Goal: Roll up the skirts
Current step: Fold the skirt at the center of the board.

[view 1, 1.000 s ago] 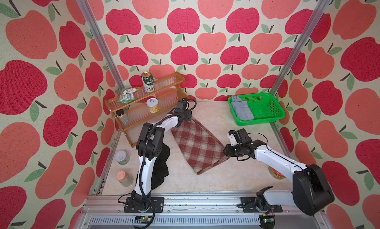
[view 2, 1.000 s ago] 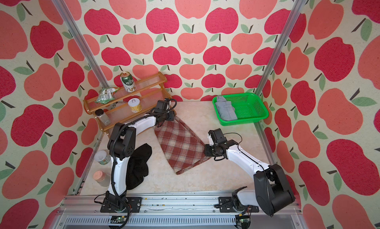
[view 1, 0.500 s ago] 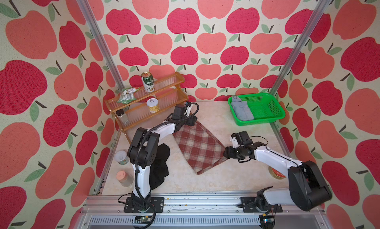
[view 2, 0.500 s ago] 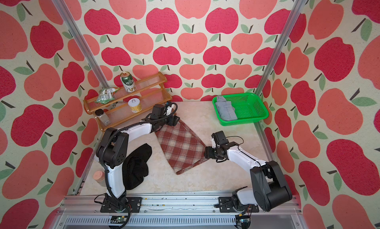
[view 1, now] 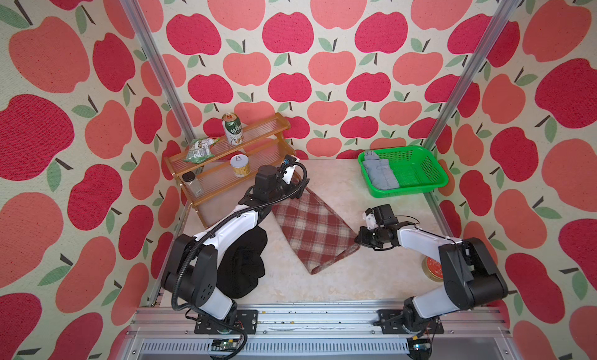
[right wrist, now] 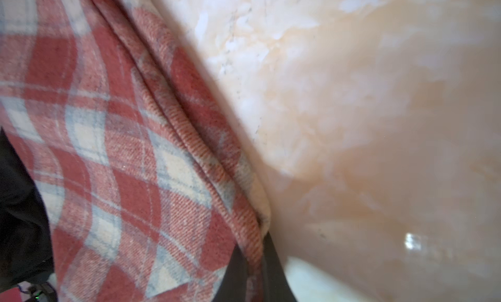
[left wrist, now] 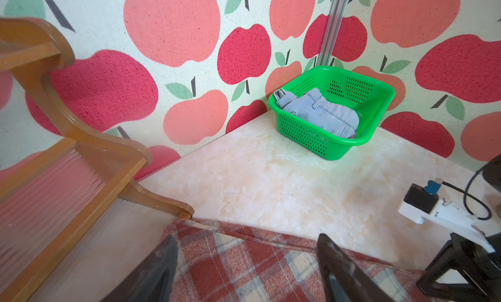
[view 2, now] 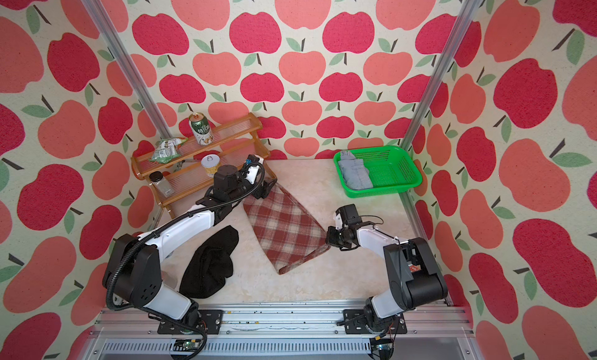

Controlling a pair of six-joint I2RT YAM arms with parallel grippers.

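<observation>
The plaid skirt (view 1: 310, 229) lies flat on the table, well short of the green basket (view 1: 433, 184), in which the denim skirt (view 1: 379, 176) is already rolled. Its hem corner is pinched in the closed right gripper (right wrist: 256, 276). The left gripper (left wrist: 244, 273) is spread open over the corner farthest from it, next to the shelf rack. That corner should be gripped before rolling, with even tension. The black skirt (view 2: 210, 264) lies to the left.

A staged robot test booth, not a real home, apple-print fabric walls (view 1: 323, 67) on aluminium posts (view 1: 465, 71), marble-look tabletop (view 1: 336, 284), wooden shelf rack (view 1: 226, 177) of pantry props, metal mounting rail (view 1: 307, 319) carrying both arms
</observation>
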